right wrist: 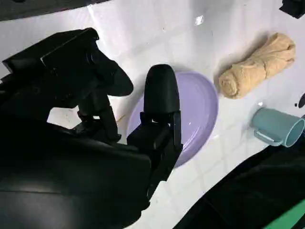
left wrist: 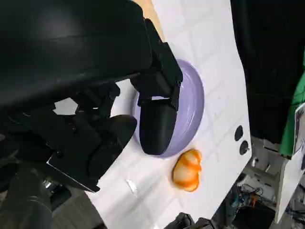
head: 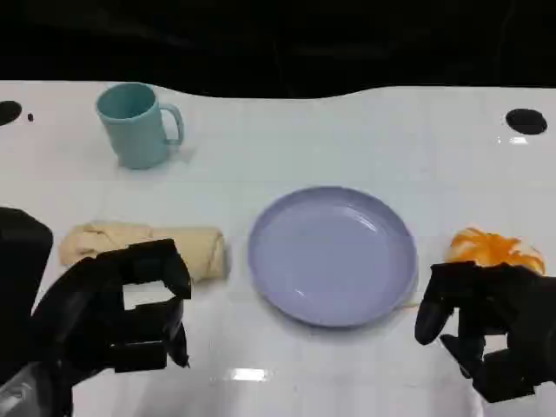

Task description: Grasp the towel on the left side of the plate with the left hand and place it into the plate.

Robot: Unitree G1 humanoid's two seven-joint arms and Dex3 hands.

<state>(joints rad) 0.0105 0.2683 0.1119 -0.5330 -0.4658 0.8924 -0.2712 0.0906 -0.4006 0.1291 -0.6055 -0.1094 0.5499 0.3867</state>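
Observation:
A rolled beige towel lies on the white table, left of the lavender plate. My left hand hovers just in front of the towel with its fingers apart and nothing in them. My right hand stays low at the plate's right, fingers loosely curled and holding nothing. The right wrist view shows the towel beyond the plate. In the left wrist view the plate lies past my fingers.
A teal mug stands at the back left. An orange peeled fruit lies right of the plate, just beyond my right hand, and also appears in the left wrist view. Black holes mark the table's far corners.

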